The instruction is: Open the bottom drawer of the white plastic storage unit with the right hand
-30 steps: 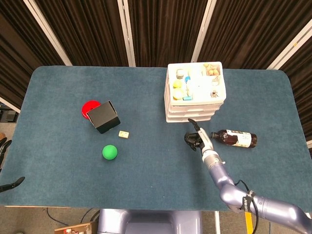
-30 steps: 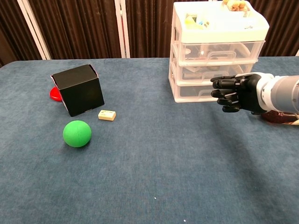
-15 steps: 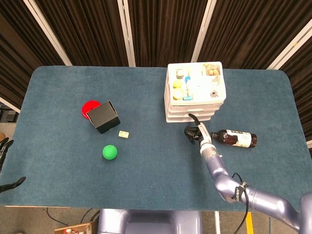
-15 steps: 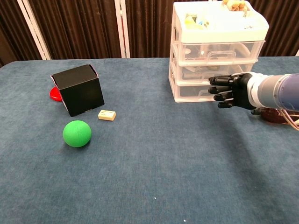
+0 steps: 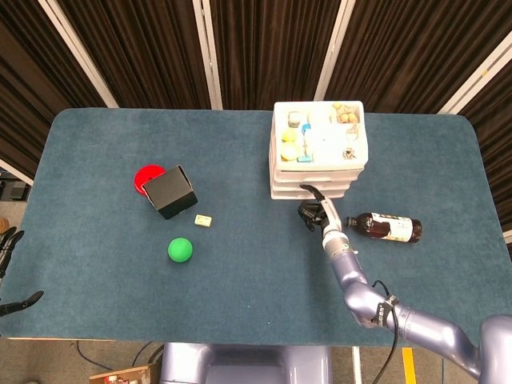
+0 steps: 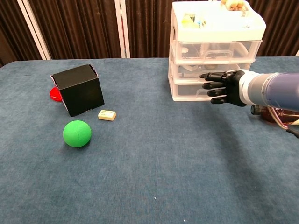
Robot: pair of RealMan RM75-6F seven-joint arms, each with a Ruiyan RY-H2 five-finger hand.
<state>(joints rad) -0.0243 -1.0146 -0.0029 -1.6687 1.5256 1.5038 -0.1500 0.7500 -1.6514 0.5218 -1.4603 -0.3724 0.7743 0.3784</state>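
Blue felt table — right hand (image 6: 224,87), fingers mostly curled, empty, at boxy plastic storage unit (image 6: 212,53).

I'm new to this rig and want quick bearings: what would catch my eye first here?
The white storage unit at the table's far right, its top tray full of small items, with the black right hand held at its lower drawers. Further left sit a black box and a green ball.
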